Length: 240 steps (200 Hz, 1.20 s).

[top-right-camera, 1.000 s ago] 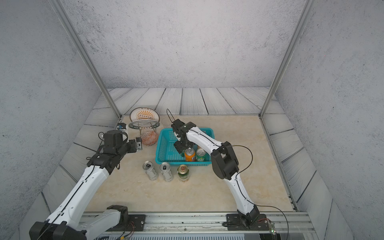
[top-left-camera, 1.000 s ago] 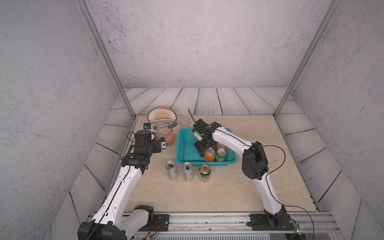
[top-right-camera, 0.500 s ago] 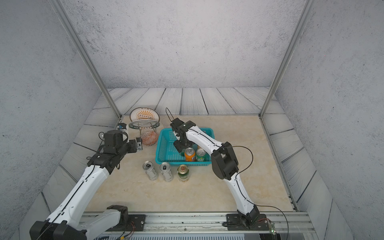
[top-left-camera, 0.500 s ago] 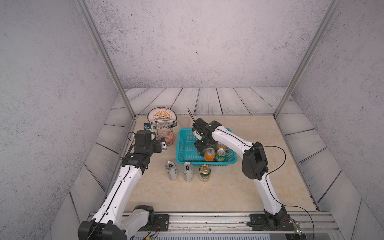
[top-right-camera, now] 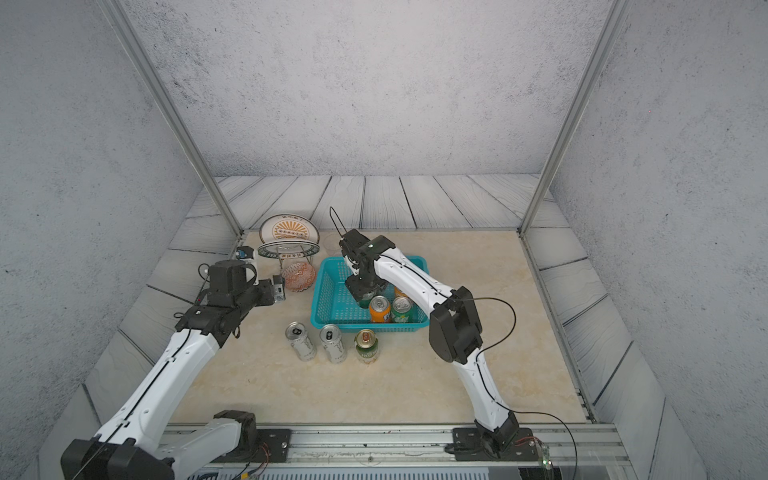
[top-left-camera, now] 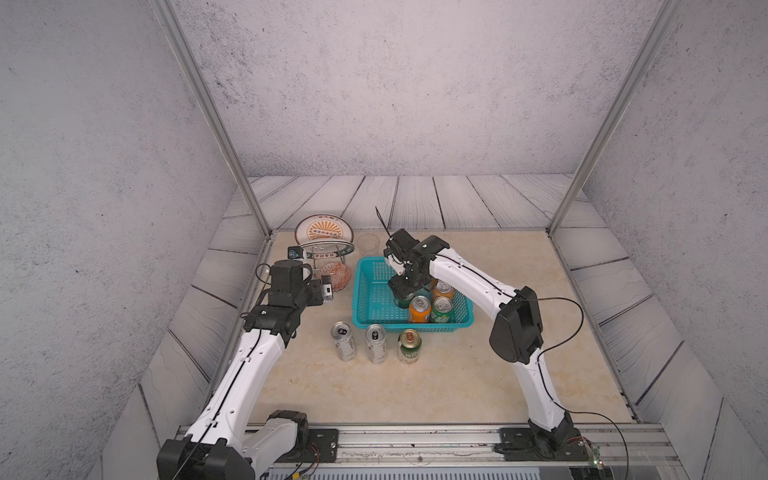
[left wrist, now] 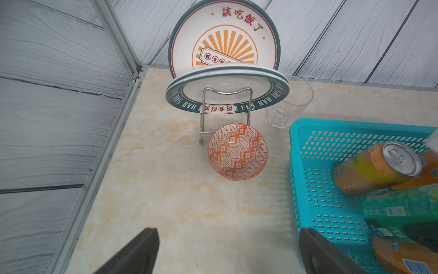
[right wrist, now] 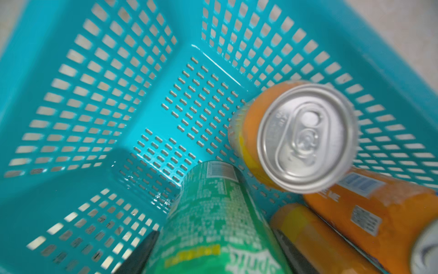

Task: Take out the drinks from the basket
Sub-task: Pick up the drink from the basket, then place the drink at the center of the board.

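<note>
Presently logged: right gripper (right wrist: 215, 233) inside the basket (top-left-camera: 361, 291), jaws drawn slightly narrower than a second ago and now clamped on the sides of a green can (right wrist: 213, 189); the arm has also risen a little. Judged: grasp made, lift begun. Also logged: left gripper (left wrist: 228, 233), jaws wide apart, empty, above the table (top-left-camera: 415, 395) beside the basket. Standing outside, in a row before the basket: two silver cans (top-left-camera: 343, 340), one gold-topped green can (top-left-camera: 409, 345). Inside remain orange cans (right wrist: 305, 137).
</note>
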Motion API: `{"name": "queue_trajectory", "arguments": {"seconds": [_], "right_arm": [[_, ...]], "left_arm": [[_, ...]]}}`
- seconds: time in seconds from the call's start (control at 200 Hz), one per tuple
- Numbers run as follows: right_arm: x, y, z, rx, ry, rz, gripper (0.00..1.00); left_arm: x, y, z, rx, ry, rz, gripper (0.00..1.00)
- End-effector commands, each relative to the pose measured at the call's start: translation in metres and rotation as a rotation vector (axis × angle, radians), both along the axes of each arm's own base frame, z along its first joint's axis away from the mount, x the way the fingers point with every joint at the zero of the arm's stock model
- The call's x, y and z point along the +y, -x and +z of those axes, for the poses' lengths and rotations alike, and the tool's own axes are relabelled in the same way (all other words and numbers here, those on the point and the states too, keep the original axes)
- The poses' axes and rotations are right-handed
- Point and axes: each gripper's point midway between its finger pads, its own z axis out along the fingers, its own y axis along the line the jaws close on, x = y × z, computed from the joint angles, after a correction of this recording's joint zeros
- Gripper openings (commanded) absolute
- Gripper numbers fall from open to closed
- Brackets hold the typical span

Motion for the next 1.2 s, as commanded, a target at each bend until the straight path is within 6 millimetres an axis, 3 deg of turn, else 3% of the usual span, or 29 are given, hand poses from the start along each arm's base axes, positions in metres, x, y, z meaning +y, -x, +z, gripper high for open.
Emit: {"name": "queue_trajectory", "arguments": {"seconds": [0.0, 0.375, 0.53, 0.836, 1.196], "right_arm": [[-0.005, 0.014, 0.089, -0.122, -0.121, 0.025, 0.61], [-0.031, 0.056, 0.15, -0.186, -0.168, 0.041, 0.59], [-0.04, 0.081, 0.161, -0.201, -0.173, 0.051, 0.58], [-0.049, 0.131, 0.147, -0.189, -0.165, 0.08, 0.58], [-0.081, 0.153, 0.111, -0.164, -0.173, -0.009, 0.58]], "left_arm": [[0.002, -0.001, 0.002, 0.0, 0.009, 0.003, 0.99], [0.002, -0.001, 0.002, 0.002, 0.018, 0.004, 0.99], [0.003, -0.001, 0.002, 0.002, 0.022, 0.005, 0.99], [0.004, -0.001, 0.003, -0.001, 0.031, 0.008, 0.99], [0.004, -0.001, 0.001, 0.005, 0.039, 0.009, 0.99]]}}
